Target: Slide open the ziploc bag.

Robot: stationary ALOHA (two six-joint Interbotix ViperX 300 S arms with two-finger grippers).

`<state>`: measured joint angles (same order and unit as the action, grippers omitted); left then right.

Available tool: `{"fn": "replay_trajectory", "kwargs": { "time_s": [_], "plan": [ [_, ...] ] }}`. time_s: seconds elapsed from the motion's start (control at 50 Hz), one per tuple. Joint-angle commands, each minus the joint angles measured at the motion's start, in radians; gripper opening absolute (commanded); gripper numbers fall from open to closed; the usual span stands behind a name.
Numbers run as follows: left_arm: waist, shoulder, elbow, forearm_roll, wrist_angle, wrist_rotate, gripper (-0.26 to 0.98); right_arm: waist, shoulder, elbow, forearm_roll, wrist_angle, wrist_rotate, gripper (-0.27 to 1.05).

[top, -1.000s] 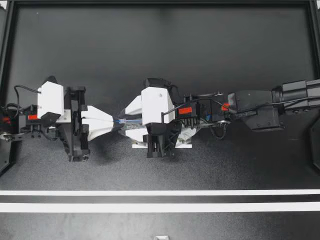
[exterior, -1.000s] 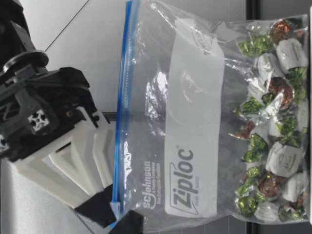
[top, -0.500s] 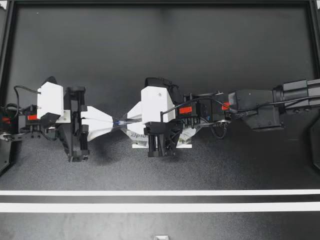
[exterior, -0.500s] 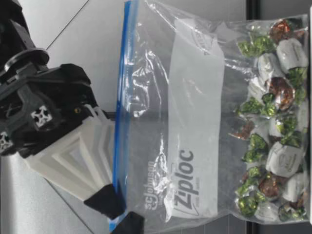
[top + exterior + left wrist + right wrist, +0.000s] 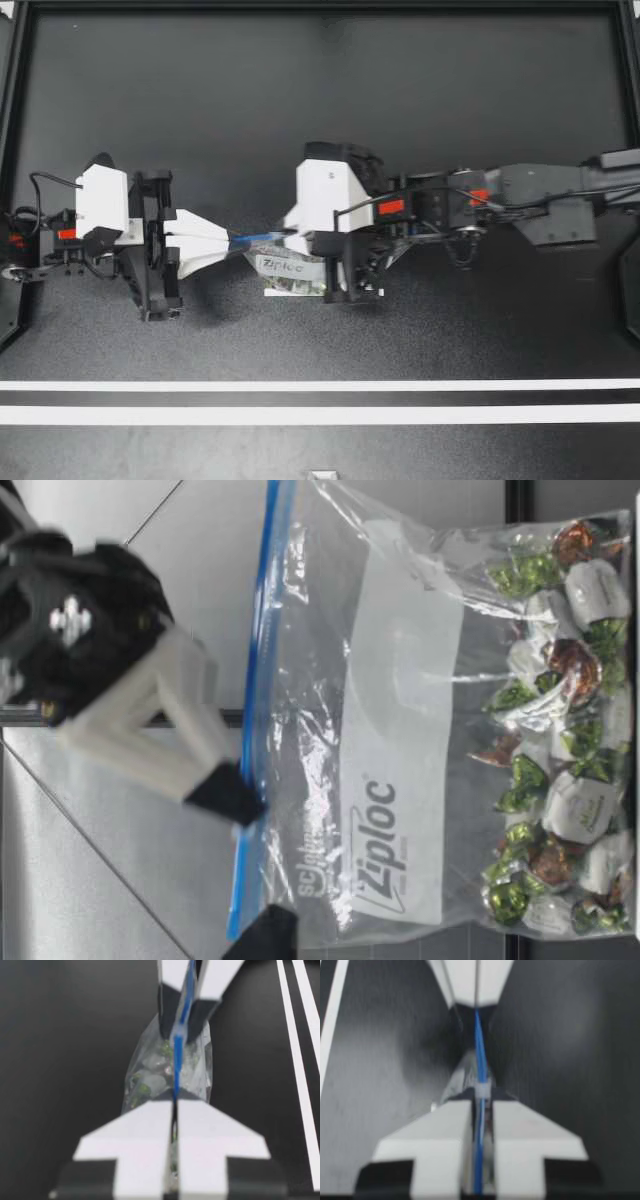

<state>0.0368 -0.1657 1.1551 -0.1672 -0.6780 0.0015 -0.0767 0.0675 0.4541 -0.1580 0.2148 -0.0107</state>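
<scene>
At the table's left side, my left gripper is pinched tight on the end of the blue zip strip. That strip tops the clear plastic ziploc bag of wrapped candies, which stands upright mid-way along the black table. Farther right, my right gripper is clamped on the same strip.

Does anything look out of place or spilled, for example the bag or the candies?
Nothing stands out. My left gripper and my right gripper both pinch the blue zip strip of the ziploc bag, which is held up; the wrapped candies all lie inside, at its bottom.
</scene>
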Motion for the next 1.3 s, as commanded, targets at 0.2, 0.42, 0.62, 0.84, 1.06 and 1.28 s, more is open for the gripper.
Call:
{"fn": "replay_trajectory", "kwargs": {
  "time_s": [0.2,0.42,0.62,0.84,1.06,1.28],
  "plan": [
    [0.000,0.002,0.000,-0.002,-0.003,0.008,-0.19,-0.032,-0.199,0.156,0.000,0.064,0.009,-0.14],
    [0.005,0.008,0.002,-0.008,-0.003,0.008,-0.19,-0.037,-0.316,0.278,0.002,0.061,0.014,-0.14],
    [0.018,0.003,-0.003,-0.009,-0.003,0.008,-0.19,-0.038,-0.374,0.347,0.009,0.061,0.015,-0.14],
    [0.026,0.000,-0.003,-0.009,-0.003,0.008,-0.19,-0.038,-0.380,0.364,0.017,0.054,0.014,-0.14],
    [0.028,-0.002,-0.014,-0.009,-0.002,0.009,-0.18,-0.037,-0.380,0.385,0.018,0.011,0.014,-0.14],
    [0.028,-0.003,-0.018,-0.009,-0.002,0.015,-0.17,-0.038,-0.387,0.419,0.017,-0.043,0.015,-0.06]
  ]
}}
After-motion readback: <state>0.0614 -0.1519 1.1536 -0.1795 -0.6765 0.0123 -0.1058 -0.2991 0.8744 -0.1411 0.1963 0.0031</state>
